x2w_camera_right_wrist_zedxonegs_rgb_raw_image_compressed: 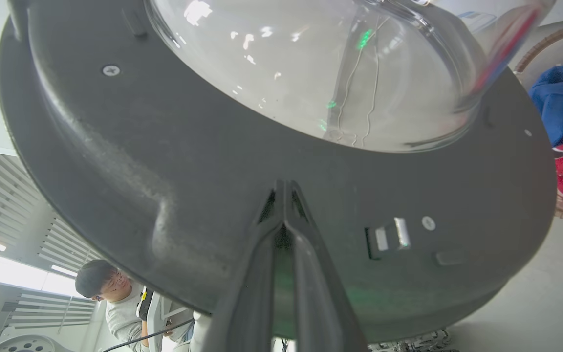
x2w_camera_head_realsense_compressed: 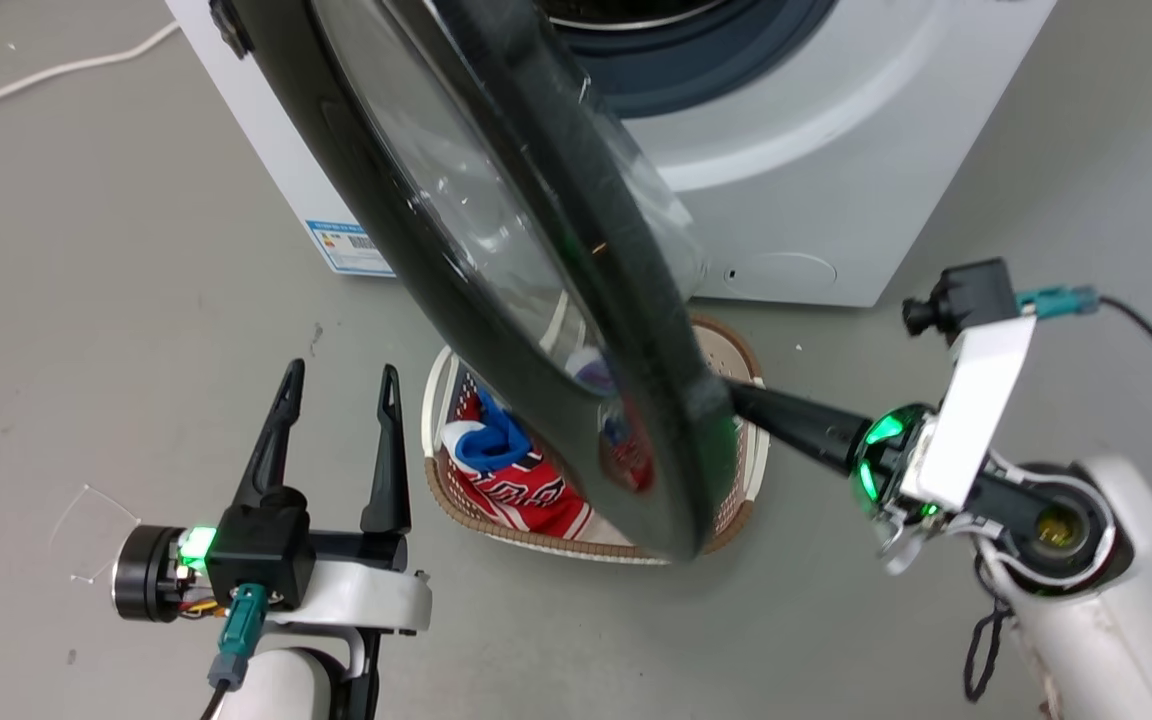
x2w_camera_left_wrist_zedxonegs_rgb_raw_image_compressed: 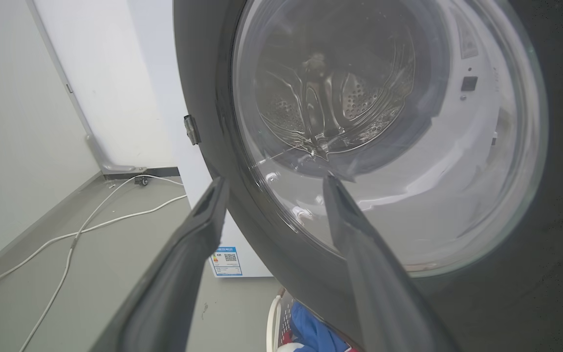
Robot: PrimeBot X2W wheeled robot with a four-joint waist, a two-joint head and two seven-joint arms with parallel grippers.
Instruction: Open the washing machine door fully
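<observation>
- Washing machine door (x2w_camera_head_realsense_compressed: 406, 180): judged stiff, hinged and glossy-slick; push the rim at 4 o'clock in the head view.
- Right gripper (x2w_camera_head_realsense_compressed: 734, 395): fingers pressed together, tips against that rim.
- Left gripper (x2w_camera_head_realsense_compressed: 341, 375): fingers spread, holding nothing.

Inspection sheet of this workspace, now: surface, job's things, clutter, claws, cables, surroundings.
Surface: grey floor, smooth, a few faint scuffs.
Job's things: washing machine, white; its door stands partly open, not yet fully.
Clutter: laundry basket with red and blue clothes, on the floor before the machine, partly hidden by the door.
Claws: left claw open, apart from the door, pointing at its outer face; right claw shut, tips against the door's inner face near the rim.
Cables: white cables on the floor left of the machine; black cable at the right wrist.
Surroundings: white wall; a person beyond the door.
</observation>
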